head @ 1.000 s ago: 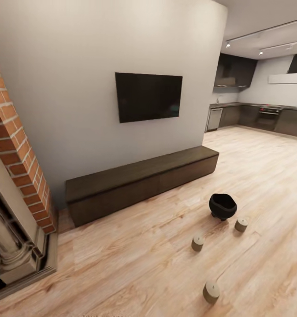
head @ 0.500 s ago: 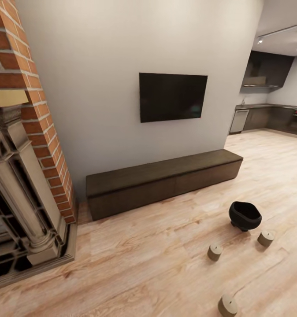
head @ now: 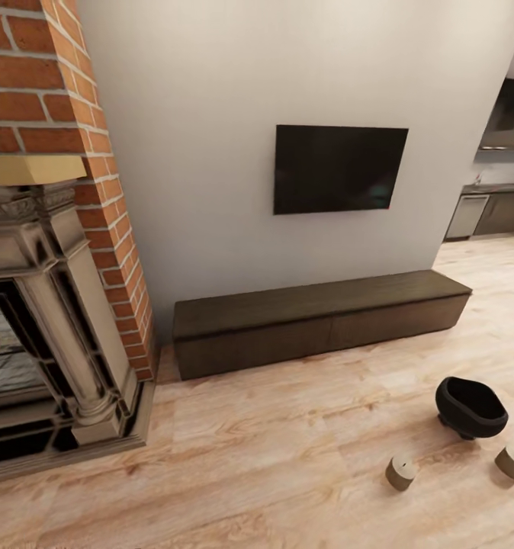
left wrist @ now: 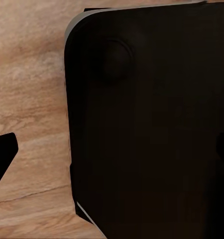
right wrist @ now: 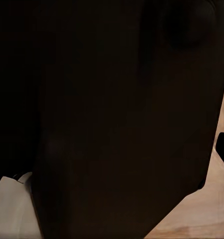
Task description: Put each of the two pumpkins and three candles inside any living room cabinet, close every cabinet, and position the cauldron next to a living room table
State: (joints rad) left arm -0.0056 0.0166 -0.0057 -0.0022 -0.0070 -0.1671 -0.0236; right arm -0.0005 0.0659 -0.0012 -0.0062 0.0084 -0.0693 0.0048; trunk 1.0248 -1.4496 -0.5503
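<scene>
Head view: long dark brown wood cabinet [head: 318, 320] shut; round black cauldron [head: 470, 406] at its 4 o'clock. Pincer states cannot be told.

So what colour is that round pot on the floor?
Black, clearest in the head view: the cauldron.

Left wrist view: a broad, flat black body panel [left wrist: 152, 124] with rounded corners, a thin pale grey edge line and one shallow round boss near a corner. Right wrist view: a similar matt black panel [right wrist: 117, 114] with a round recess, beside a white part [right wrist: 10, 209]
</scene>
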